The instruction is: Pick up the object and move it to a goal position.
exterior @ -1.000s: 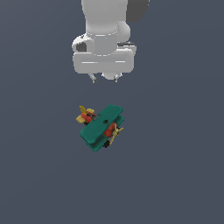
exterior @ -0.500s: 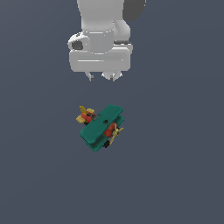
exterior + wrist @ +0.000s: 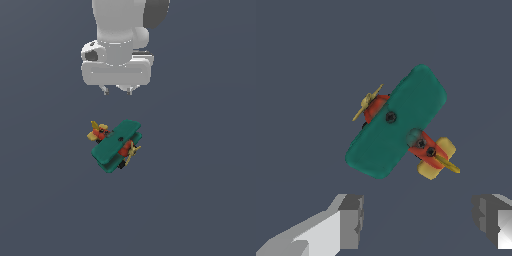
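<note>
The jaws of the gripper (image 3: 418, 220) stand wide open and empty, and the toy biplane (image 3: 396, 122) lies ahead of them, its wing's long axis diagonal to their gap.

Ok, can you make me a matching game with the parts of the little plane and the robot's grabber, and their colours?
Things:
1. wings
2. body
3. propeller
4. gripper

Colours:
A. yellow
B. white and grey
C. teal green
D. red-orange

Right pairs: 1-C, 2-D, 3-A, 4-B.

All three parts belong to the toy biplane, which sits on the dark floor.
</note>
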